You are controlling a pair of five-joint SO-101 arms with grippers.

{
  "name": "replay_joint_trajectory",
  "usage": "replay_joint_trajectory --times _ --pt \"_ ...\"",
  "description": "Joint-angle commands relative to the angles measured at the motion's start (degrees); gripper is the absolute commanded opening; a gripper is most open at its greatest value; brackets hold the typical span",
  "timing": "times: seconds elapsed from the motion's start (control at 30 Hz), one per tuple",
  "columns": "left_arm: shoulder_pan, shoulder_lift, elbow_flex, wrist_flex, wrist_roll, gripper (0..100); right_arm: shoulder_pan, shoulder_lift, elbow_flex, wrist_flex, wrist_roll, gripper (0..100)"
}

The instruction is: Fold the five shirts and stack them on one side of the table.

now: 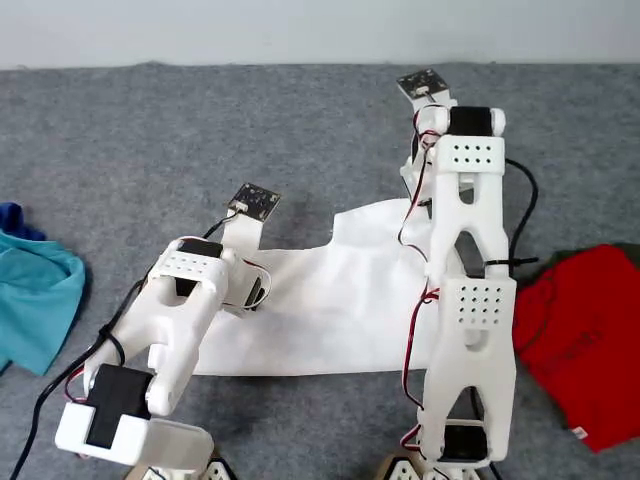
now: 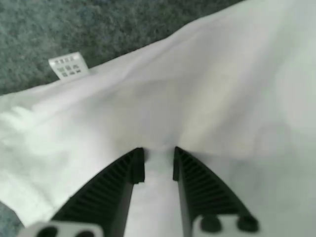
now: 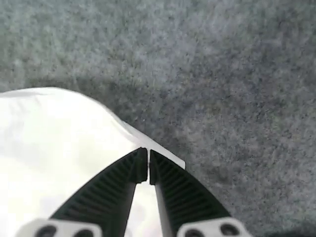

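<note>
White cotton, thin and limp: the white shirt (image 1: 330, 310) is spread mostly flat mid-table on the grey felt table (image 1: 200, 130), between the two arms. The left gripper rests part open on its cloth, not far from the sewn label (image 2: 69, 65). The right gripper (image 3: 148, 165) is closed almost fully on the shirt's far edge. For a clean fold, both grips should be lifted level and carried over together, so the soft cloth is not dragged or bunched. A teal shirt (image 1: 35, 290) and a red shirt (image 1: 580, 330) are seen crumpled at opposite sides, well apart.
</note>
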Motion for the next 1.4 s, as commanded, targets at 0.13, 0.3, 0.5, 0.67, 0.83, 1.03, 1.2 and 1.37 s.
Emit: replay_joint_trajectory --times 0.13,0.3,0.5,0.67,0.83,1.03,1.2,1.37 --pt "-0.09 -0.97 0.13 -0.7 0.53 11 -0.48 -1.98 -1.93 2.51 -0.35 1.0" --pt "-0.09 -0.97 0.13 -0.7 0.53 11 -0.48 -0.75 -1.85 2.24 -0.53 1.0" --pt "-0.09 -0.97 0.13 -0.7 0.53 11 -0.92 5.14 -2.2 -4.7 -0.62 1.2" --pt "-0.09 -0.97 0.13 -0.7 0.53 11 -2.15 10.95 -2.37 -12.7 -0.97 11.3" --pt "-0.09 -0.97 0.13 -0.7 0.53 11 -1.63 9.89 -7.91 -12.44 -4.66 19.5" --pt "-0.09 -0.97 0.13 -0.7 0.53 11 -0.48 9.89 -13.71 -12.53 -4.66 19.6" --pt "-0.09 -0.97 0.13 -0.7 0.53 11 -0.57 9.98 -13.63 -12.44 -4.66 19.7" --pt "-0.09 -0.97 0.13 -0.7 0.53 11 -0.48 12.53 -13.71 -12.97 -4.66 19.7"
